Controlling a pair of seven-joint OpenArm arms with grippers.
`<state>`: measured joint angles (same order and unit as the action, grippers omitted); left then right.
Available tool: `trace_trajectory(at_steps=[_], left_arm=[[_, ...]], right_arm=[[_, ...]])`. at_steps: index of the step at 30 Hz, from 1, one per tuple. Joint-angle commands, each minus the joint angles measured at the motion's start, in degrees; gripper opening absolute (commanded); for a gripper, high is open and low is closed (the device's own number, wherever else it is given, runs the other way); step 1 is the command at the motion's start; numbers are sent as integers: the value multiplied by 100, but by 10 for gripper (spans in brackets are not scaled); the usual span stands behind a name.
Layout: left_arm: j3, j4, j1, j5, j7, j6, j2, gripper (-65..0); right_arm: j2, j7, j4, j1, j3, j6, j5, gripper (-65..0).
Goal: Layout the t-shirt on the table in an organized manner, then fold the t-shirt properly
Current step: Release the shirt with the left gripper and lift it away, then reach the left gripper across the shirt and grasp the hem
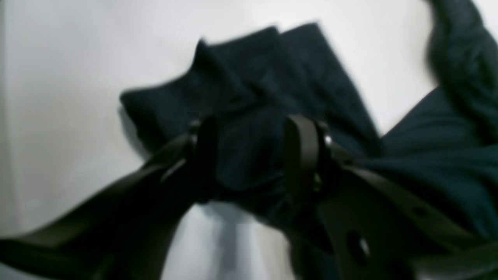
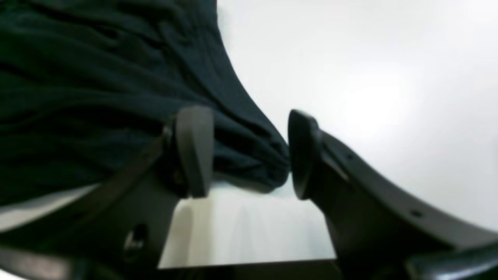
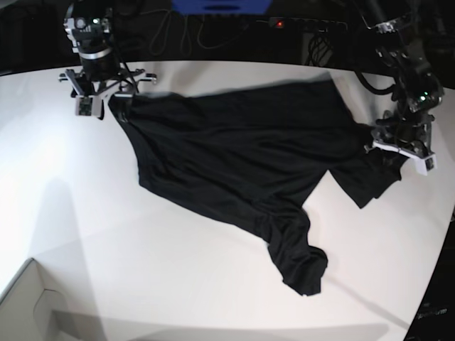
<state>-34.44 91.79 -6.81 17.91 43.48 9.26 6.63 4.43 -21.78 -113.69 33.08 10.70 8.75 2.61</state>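
Observation:
The black t-shirt [image 3: 242, 156] lies spread and wrinkled across the white table [image 3: 142, 270], with one part bunched toward the front [image 3: 298, 263]. At the right, my left gripper [image 3: 398, 145] is part open above the shirt. In the left wrist view its fingers [image 1: 303, 155] stand apart over the t-shirt [image 1: 249, 77], which lies on the table [image 1: 58, 77]. My right gripper [image 3: 106, 99] is at the shirt's far left corner. In the right wrist view it [image 2: 249, 155] stands open, and the t-shirt [image 2: 97, 77] edge lies loose between its fingers on the table [image 2: 369, 77].
A pale box corner [image 3: 28, 305] sits at the front left. Cables and a power strip with a red light [image 3: 281, 23] run along the dark back edge. The table's curved edge [image 3: 444, 234] drops off at the right, close to my left arm.

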Motion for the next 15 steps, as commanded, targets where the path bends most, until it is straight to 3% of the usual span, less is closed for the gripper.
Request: trace_trajectory(at_steps=[1, 11, 13, 15], left_arm=[[-16, 74, 167, 42, -142, 28, 44, -378], [28, -752, 597, 42, -107, 72, 44, -395], [28, -805, 597, 42, -124, 72, 44, -468], [19, -788, 597, 77, -124, 46, 44, -613]], right_arm=[[-16, 143, -99, 28, -2, 17, 33, -335], [-34, 108, -73, -33, -2, 17, 33, -335], [-34, 108, -73, -33, -2, 17, 33, -335], [-34, 108, -73, -33, -2, 17, 33, -336]])
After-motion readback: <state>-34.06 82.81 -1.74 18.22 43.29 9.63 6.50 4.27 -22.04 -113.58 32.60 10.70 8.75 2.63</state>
